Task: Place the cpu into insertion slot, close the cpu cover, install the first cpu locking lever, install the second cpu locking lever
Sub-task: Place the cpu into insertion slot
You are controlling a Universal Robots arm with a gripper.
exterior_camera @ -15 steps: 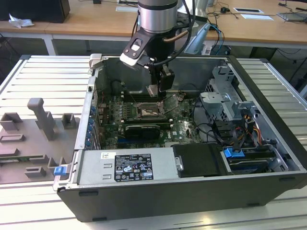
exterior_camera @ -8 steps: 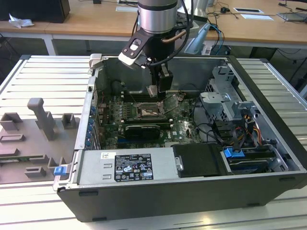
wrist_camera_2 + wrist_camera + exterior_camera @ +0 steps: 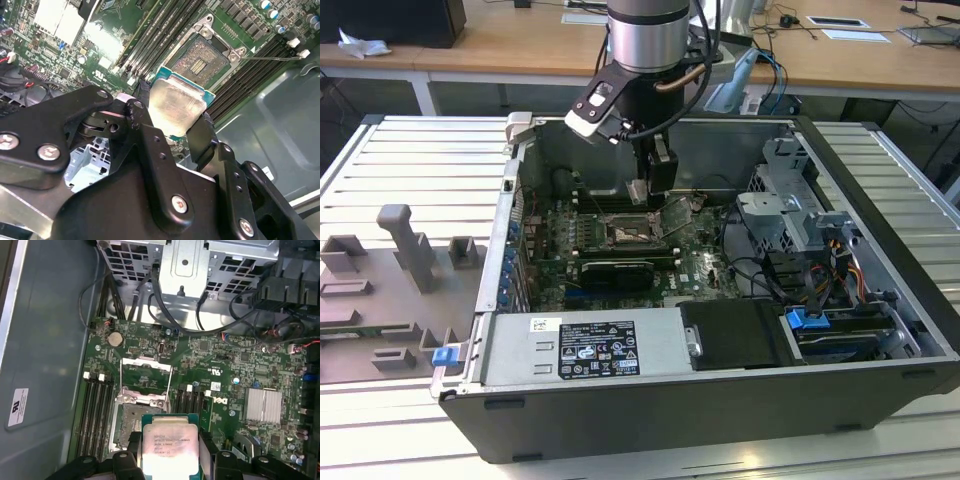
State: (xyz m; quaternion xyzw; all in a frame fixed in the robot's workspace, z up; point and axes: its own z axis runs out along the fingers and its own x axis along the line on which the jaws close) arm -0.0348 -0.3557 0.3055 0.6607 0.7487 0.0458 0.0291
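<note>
On my screens I count one small square chip with a pale silvery metal face [image 3: 168,447], one square socket with a dark centre and silvery rim [image 3: 131,422], one thin silver hinged frame plate [image 3: 148,361], two banks of long black memory slots [image 3: 96,410], one round silver coin cell [image 3: 115,339], one ribbed silver heatsink block [image 3: 263,406] and one open black computer case [image 3: 620,430].

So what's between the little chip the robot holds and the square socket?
Nothing. In the second wrist view the cpu hangs close to the open insertion slot, with only a bare gap between them.
</note>
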